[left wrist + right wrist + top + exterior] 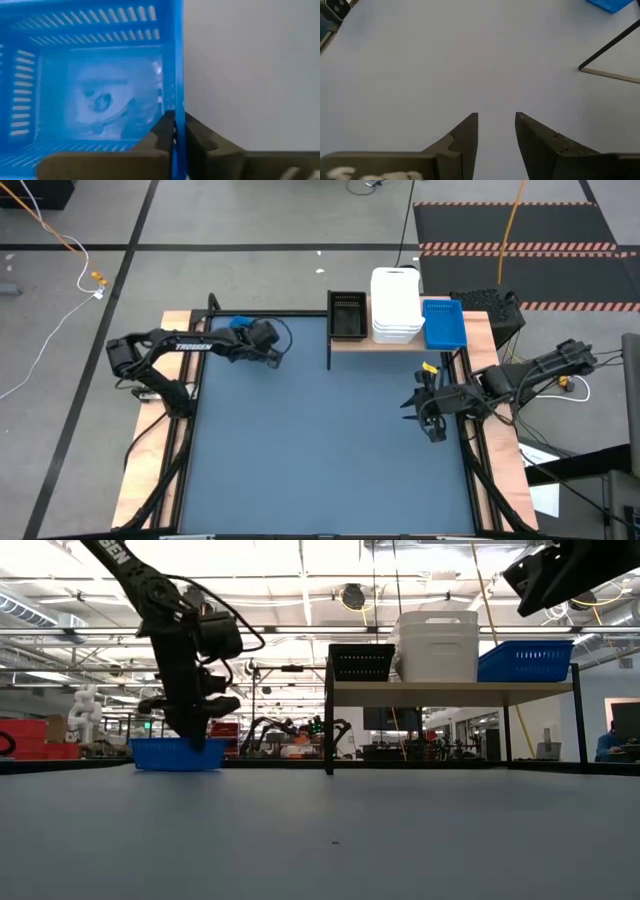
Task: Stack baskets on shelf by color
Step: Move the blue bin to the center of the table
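"TROSSEN" (white) on left arm (190,346)

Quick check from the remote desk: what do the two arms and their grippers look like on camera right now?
Both arms are dark, jointed links with black cables looped alongside. The left arm carries white lettering on its upper link. The left gripper and right gripper each have two dark, wedge-shaped fingers with stepped inner edges. A yellow tag shows by the right arm.
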### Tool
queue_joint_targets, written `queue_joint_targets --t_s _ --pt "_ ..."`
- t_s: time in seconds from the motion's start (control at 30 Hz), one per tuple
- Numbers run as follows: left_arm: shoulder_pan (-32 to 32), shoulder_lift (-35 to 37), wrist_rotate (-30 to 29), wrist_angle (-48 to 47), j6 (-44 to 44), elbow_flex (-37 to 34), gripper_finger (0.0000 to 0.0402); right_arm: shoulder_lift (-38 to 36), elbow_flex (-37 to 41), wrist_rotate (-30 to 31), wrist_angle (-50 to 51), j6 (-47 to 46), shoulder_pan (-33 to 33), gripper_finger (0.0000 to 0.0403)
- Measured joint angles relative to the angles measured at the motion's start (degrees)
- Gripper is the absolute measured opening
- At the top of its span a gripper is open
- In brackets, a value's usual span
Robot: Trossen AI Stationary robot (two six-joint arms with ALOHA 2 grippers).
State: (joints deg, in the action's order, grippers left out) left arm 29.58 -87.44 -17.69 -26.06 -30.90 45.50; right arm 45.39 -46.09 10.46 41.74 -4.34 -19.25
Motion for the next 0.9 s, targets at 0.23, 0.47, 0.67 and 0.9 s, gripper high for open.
queue_joint_targets --t_s 0.23,0.47,0.67,0.9 --pt "-12.19 6.97 1.25 -10.05 -4.09 -0.02 0.0014 0.24 5.92 -0.29 -9.21 2.27 0.00 0.0123" --pt "-35.65 10.48 0.14 -5.09 -9.27 1.13 0.0009 0.29 17.85 -4.70 -30.93 8.54 0.02 0.0123" --pt "-50.55 5.93 -4.83 3.65 -10.16 6.42 0.0007 0.74 26.86 -6.79 -54.29 10.14 0.01 0.0123" --pt "-55.02 -7.66 -7.85 6.29 -7.35 19.59 0.0006 3.64 27.70 -9.24 -61.95 10.02 0.16 0.0127"
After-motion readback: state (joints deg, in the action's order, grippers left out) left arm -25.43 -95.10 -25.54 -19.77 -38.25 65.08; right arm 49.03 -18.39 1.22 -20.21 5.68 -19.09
